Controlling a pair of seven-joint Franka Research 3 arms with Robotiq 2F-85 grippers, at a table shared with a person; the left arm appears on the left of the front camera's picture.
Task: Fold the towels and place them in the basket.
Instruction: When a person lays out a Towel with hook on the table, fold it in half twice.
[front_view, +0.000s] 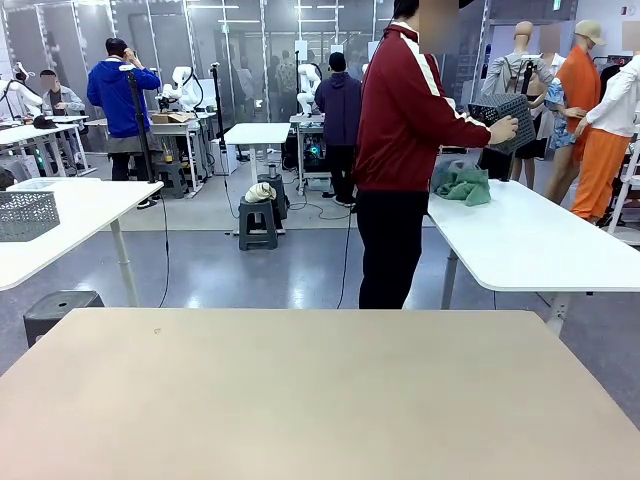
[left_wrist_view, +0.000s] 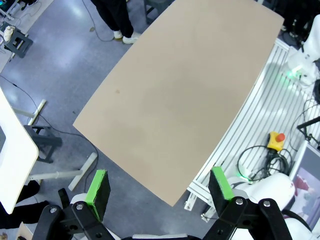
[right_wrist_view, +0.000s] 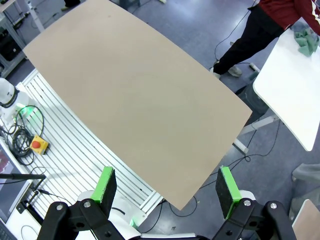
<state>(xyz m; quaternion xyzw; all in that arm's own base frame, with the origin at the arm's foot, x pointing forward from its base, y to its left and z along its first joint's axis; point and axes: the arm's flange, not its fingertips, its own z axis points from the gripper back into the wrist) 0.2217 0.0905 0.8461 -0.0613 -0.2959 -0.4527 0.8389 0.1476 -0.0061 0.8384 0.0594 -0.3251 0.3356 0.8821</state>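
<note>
over tan table (left_wrist_view: 190, 90), left tool (left_wrist_view: 157, 171), right tool (right_wrist_view: 165, 170) both released, empty; beyond, person (front_view: 400, 130) holds basket (front_view: 500, 115).

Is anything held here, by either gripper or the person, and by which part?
The left gripper and right gripper hang open and empty. The person's hand grips the dark grey plastic lattice basket at its lower edge.

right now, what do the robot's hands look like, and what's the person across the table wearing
The left hand and the right hand are both black, each with two jointed fingers tipped by bright green pads. The person wears a dark red jacket with a white stripe down the sleeve, and black trousers.
</note>
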